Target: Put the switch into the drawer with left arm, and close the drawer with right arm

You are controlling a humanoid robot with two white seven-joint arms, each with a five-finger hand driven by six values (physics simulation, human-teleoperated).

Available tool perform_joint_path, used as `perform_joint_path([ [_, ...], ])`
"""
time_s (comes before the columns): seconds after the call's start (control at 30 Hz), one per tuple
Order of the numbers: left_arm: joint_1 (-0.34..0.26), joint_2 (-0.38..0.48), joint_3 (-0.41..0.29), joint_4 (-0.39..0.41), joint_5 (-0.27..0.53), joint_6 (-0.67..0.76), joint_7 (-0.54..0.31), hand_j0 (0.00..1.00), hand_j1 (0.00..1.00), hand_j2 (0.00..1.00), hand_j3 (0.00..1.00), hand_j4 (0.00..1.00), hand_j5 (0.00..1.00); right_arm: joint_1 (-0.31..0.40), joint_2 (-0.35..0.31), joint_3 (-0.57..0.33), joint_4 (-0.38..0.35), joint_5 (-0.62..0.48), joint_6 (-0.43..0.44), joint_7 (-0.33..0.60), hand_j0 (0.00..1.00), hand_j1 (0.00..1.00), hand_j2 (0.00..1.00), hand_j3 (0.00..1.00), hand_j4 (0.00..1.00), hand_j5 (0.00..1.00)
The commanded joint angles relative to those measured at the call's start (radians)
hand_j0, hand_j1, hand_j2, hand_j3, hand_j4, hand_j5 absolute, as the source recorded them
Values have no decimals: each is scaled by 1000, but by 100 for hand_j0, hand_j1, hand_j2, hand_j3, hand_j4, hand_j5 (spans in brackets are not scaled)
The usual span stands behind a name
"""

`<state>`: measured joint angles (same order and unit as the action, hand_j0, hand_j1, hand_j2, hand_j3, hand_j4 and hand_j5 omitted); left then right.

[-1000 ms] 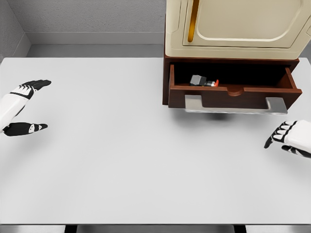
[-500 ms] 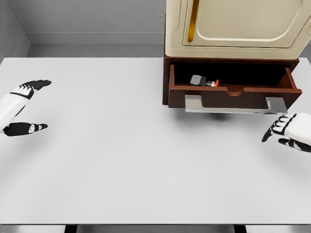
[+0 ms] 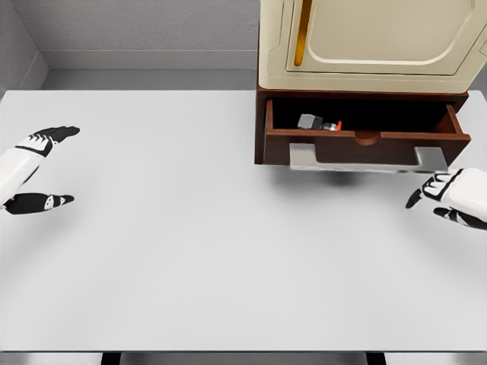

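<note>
A small grey switch (image 3: 316,122) with a red tip lies inside the open dark-wood drawer (image 3: 365,144), near its left side. The drawer has a silver handle (image 3: 367,160) along its front. My right hand (image 3: 437,197) hovers just below the handle's right end, its black fingers loosely curled and holding nothing. My left hand (image 3: 38,169) rests at the far left of the white table, thumb and fingers spread apart and empty.
A cream cabinet (image 3: 365,42) sits on top of the drawer unit at the back right. The white table (image 3: 190,243) stretches across the whole view, with a grey wall behind it.
My right hand has moved up and slightly left toward the drawer handle. The drawer front now sits a little further back than before. The left hand has stayed put.
</note>
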<state>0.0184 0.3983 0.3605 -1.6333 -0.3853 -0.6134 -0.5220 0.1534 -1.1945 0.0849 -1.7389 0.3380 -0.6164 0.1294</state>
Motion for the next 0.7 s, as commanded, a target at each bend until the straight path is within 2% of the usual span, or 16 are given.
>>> perform_joint_path([
  [0.0,0,1,1,0,8,2,0,100,100,100,100,100,100,0,7,-1,-2,-40,6,-11,62,62,62,62,62,62],
  [0.17,0,2,1,0,8,2,0,100,100,100,100,100,100,-3,-4,22,15,-4,6,-14,62,62,62,62,62,62],
  [0.33,0,2,1,0,6,2,0,100,100,100,100,100,100,6,-50,47,48,-1,6,-17,56,56,56,56,56,56],
  [0.67,0,1,1,1,6,2,0,100,100,100,100,100,100,11,-73,26,-2,-50,6,-22,57,57,57,57,57,57],
])
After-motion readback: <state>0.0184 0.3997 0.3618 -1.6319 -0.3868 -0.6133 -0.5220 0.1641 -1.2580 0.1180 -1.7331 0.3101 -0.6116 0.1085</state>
